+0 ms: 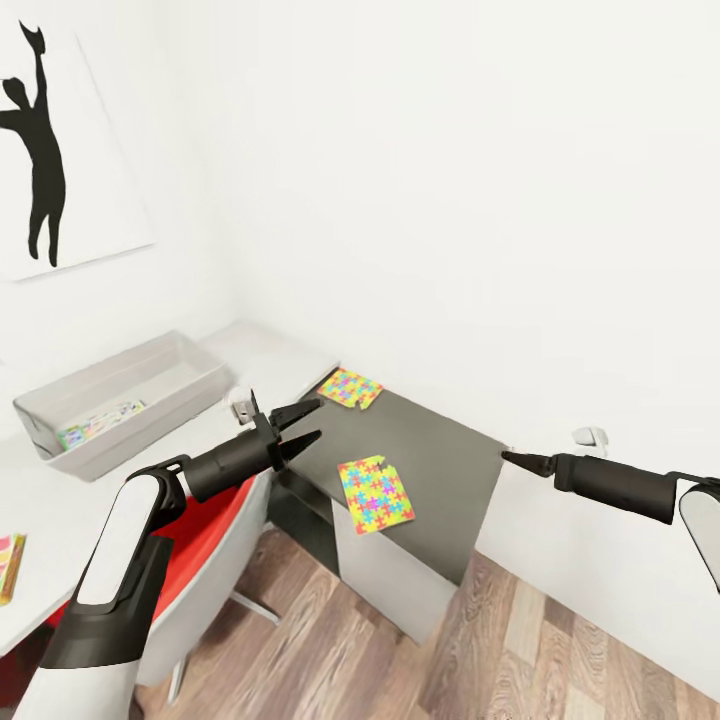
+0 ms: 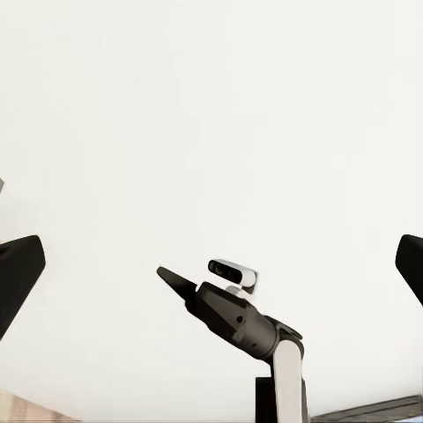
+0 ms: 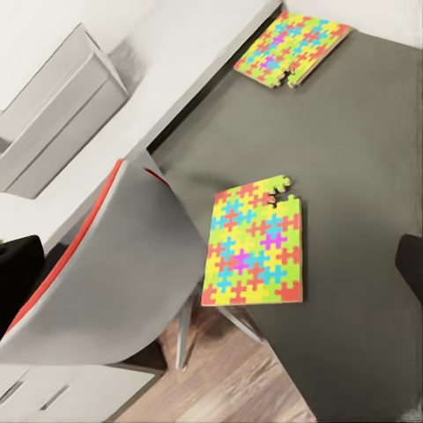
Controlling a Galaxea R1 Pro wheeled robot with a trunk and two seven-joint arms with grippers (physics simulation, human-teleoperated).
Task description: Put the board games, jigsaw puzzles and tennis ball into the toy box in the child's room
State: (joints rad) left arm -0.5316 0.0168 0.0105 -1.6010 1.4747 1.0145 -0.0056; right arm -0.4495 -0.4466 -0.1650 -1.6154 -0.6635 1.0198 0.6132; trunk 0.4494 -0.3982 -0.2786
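The left hand [image 1: 297, 430] hangs open and empty over the table [image 1: 430, 450] edge; whether the right hand [image 1: 510, 458] is open I cannot tell. The near puzzle [image 1: 375, 494] lies flat, so I judge sliding it over the edge gives the best grip, then carrying it to the toy box [image 1: 120, 400].

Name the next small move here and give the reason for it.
Probably lower the open left tool onto the near puzzle. Both puzzles lie flat on the dark desk section, outside the toy box, and the left tool hovers empty and level, well short of the near one.
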